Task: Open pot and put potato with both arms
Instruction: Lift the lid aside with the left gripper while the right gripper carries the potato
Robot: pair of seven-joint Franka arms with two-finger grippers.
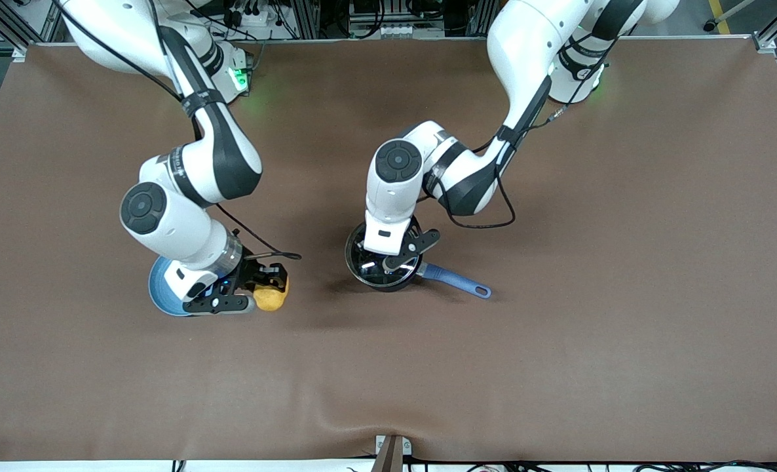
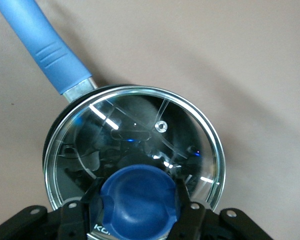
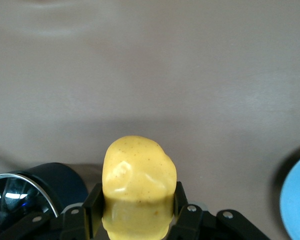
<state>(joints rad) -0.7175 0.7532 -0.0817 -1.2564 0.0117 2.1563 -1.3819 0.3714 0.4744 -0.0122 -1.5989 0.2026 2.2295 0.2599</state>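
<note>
The left gripper (image 2: 138, 210) has its 2 fingers (image 2: 184, 200) closed on the lid's blue knob (image 2: 137, 200), atop the pot (image 1: 382, 259). The right gripper (image 3: 138, 210) clamps the potato (image 3: 138, 182) between its fingers, beside the blue plate (image 1: 160, 288).

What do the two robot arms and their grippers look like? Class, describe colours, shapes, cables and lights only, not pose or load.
Both arms are glossy white rounded shells with black joint sections and round dark grey joint caps. Thin black cables run along each. A green light glows near each base. The left gripper and right gripper are black, two-fingered, with screw-fastened black housings; the right wrist shows small blue lights.
</note>
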